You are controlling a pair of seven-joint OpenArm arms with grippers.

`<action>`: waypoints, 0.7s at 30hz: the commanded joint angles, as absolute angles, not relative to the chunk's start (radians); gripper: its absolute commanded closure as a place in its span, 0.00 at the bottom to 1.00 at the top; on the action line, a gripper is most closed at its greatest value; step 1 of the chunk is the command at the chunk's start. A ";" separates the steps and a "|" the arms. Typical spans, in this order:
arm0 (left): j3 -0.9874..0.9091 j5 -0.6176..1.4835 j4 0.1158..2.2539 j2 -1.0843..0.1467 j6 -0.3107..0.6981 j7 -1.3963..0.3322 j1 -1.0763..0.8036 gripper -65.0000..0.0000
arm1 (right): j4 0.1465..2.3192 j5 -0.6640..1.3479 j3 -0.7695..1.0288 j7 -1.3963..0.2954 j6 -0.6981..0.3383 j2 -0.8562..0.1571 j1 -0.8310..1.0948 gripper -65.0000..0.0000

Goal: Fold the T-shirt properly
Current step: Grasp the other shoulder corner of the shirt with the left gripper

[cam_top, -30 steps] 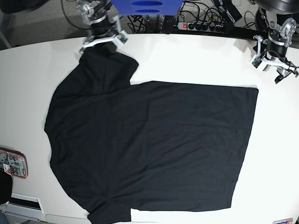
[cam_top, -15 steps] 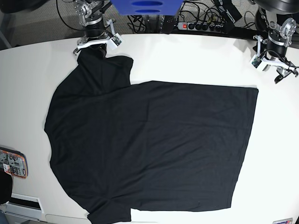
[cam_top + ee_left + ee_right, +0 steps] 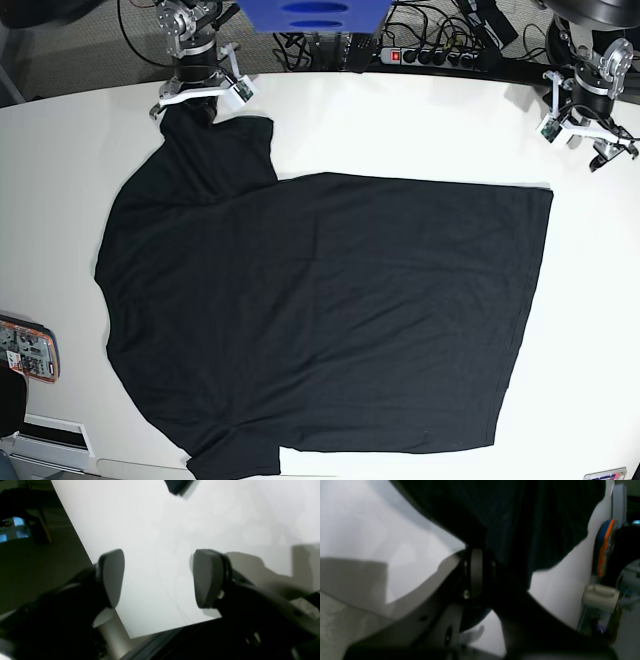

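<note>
Right end effector (image 3: 190, 103) is clamped on the sleeve of the plain black cloth T-shirt (image 3: 330, 310) at upper left, presumably to begin folding it; left end effector (image 3: 585, 140) hangs apart, empty, over the white surface (image 3: 420, 130).

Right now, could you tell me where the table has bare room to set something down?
Bare table runs between the T-shirt and the far edge, from the sleeve the right gripper clamps across to the open left gripper. Another strip lies past the hem. An orange-edged device crowds the collar-side edge.
</note>
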State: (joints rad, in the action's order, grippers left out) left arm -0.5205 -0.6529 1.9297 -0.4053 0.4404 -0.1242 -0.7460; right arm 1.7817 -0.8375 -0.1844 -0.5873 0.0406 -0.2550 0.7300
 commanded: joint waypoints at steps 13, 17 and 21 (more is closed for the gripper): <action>-0.306 -0.903 1.750 -0.417 0.426 -0.110 -0.504 0.37 | 1.825 -0.746 -0.183 -0.714 -0.073 -0.265 0.765 1.00; -0.268 -0.923 1.730 -0.417 0.426 -0.110 -0.463 0.37 | 1.825 -0.746 -0.183 -0.714 -0.073 -0.265 0.765 1.00; -0.229 -0.923 1.673 -0.441 0.427 -0.113 -0.418 0.37 | 1.825 -0.746 -0.183 -0.714 -0.073 -0.265 0.765 1.00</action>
